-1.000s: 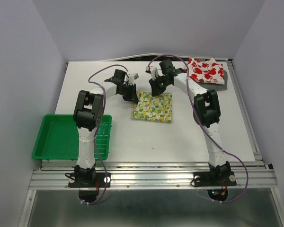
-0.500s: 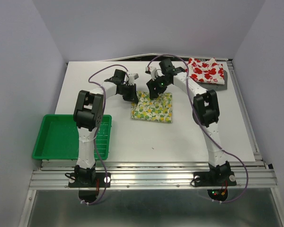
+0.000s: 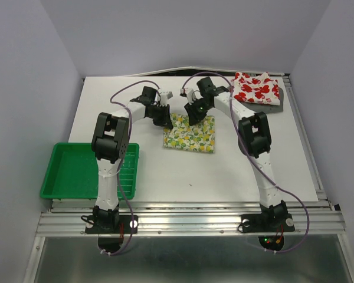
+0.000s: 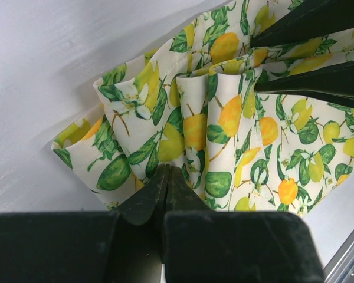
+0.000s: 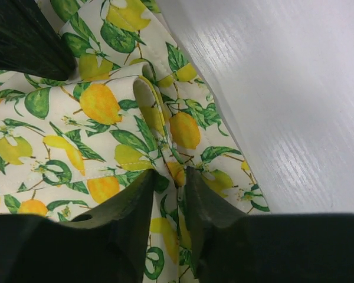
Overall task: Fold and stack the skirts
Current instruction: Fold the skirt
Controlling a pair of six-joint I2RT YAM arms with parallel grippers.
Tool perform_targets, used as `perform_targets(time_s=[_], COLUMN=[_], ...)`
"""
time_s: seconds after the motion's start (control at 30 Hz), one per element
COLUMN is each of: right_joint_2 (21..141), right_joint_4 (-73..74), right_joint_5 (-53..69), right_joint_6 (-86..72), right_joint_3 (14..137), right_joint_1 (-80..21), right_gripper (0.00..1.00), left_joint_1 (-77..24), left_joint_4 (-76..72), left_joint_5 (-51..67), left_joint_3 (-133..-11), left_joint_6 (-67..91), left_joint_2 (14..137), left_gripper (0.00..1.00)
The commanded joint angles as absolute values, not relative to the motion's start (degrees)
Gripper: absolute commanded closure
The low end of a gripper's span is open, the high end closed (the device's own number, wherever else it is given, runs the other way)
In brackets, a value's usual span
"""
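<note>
White table, lemon skirt edge pinched in left pincer

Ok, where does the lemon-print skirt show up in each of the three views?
Top external: the lemon skirt lies as a folded square at the table's middle.
Left wrist: the lemon skirt fills the centre and right, bunched in pleats.
Right wrist: the lemon skirt covers the left half, one fold raised.
Shared landmark: the white table bordering the cloth's edge.
</note>
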State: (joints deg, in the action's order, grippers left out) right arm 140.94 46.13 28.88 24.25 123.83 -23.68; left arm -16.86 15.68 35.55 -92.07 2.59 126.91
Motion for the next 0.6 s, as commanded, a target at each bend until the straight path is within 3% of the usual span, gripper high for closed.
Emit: perform_targets(time_s=[0.0, 0.17, 0.57], right_joint_2=[138.0, 136.6, 135.8], right_joint_4=[45.4, 45.6, 40.3], right_joint_5=[29.1, 29.2, 26.3], right_joint_6=[24.4, 24.3, 25.5], right_joint_3=[123.4, 125.2, 128.3], right_joint_1=[-24.3, -24.3, -24.3], right_gripper=[0.69, 0.99, 0.99], left_joint_1=[-16.4, -16.4, -16.5], left_joint_4=[18.3, 18.5, 19.2], left_joint_5=[31.4, 31.4, 31.1], left_joint_3=[-92.7, -93.2, -93.5], left_joint_6=[0.4, 0.4, -1.6], left_joint_2=[129.7, 130.3, 131.0], left_gripper=[0.97, 0.97, 0.97])
